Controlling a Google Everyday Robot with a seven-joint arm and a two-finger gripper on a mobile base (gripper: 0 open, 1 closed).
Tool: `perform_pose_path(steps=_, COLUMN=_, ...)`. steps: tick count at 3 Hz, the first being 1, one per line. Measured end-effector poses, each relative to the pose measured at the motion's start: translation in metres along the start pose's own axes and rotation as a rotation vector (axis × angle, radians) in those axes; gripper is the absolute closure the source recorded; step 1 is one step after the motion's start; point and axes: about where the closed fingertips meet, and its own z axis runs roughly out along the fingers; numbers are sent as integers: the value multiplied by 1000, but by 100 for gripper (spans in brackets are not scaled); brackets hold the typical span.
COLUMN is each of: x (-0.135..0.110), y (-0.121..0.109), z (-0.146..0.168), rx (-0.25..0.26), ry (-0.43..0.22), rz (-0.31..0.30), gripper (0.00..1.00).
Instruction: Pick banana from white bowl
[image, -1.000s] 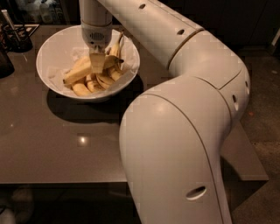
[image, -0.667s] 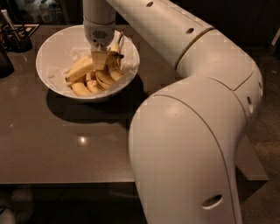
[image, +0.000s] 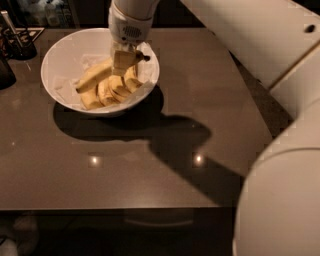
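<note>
The white bowl (image: 60, 60) stands at the back left of the brown table. In it lies the banana (image: 95, 75), long and pale yellow, slanting from lower left up to its dark tip at the right rim. Shorter curved bananas (image: 112, 90) are bunched below it. My gripper (image: 122, 60) reaches down at a slant from its white wrist (image: 129, 25) toward the bowl. It sits right at the upper right part of the long banana and hides that part.
A dark holder with utensils (image: 17, 42) stands at the far left beside the bowl. My arm's large white links (image: 280, 190) fill the right side and cast a shadow over the table (image: 150, 170). The table's front edge runs along the bottom.
The arm's big white links have swung to the right, uncovering more of the table. The gripper has risen a little over the bowl, still at the long banana.
</note>
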Motion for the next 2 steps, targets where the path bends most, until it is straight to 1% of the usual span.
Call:
perform_pose_path(steps=1, x=1, y=29, z=-26, rx=41, ry=-107, rz=-2, gripper=100)
perform_pose_path(steps=2, x=5, y=61, z=-49, rx=85, ry=-197, rz=14, gripper=100)
